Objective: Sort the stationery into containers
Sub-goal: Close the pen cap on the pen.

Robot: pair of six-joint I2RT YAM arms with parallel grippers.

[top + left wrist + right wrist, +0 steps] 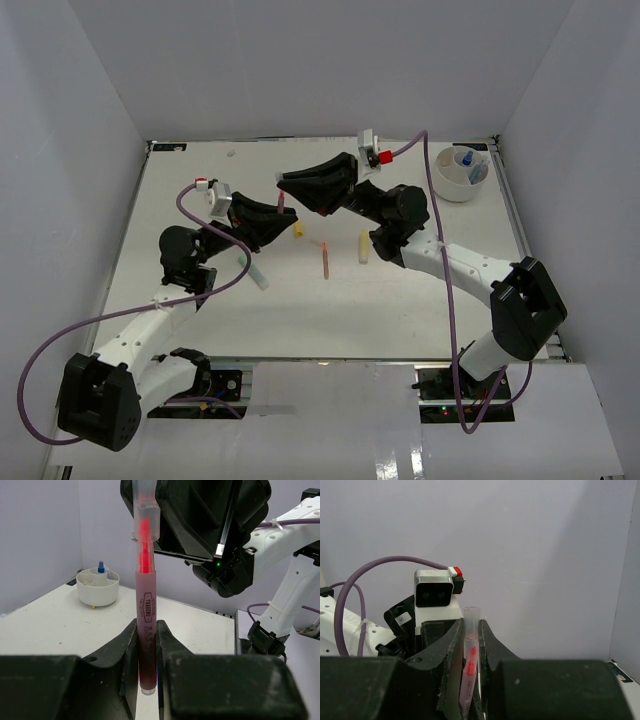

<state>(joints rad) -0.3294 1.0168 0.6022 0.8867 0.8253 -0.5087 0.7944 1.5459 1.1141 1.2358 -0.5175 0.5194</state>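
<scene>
White table, arms mid-air; left gripper [148, 647] and right gripper [471, 645] both clamp one pink highlighter [146, 605] — uneven release could drop it, far from tub [461, 172].

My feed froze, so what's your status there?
Both hands shut on the pink highlighter, left hand on barrel, right hand on cap. White tub far right. Nothing blocking.

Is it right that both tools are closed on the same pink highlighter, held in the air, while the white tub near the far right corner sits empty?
Not quite: the white tub is not empty. The top view shows a blue-capped bottle standing in it. The rest holds: the left tool and right tool both grip the pink highlighter above the table.
</scene>
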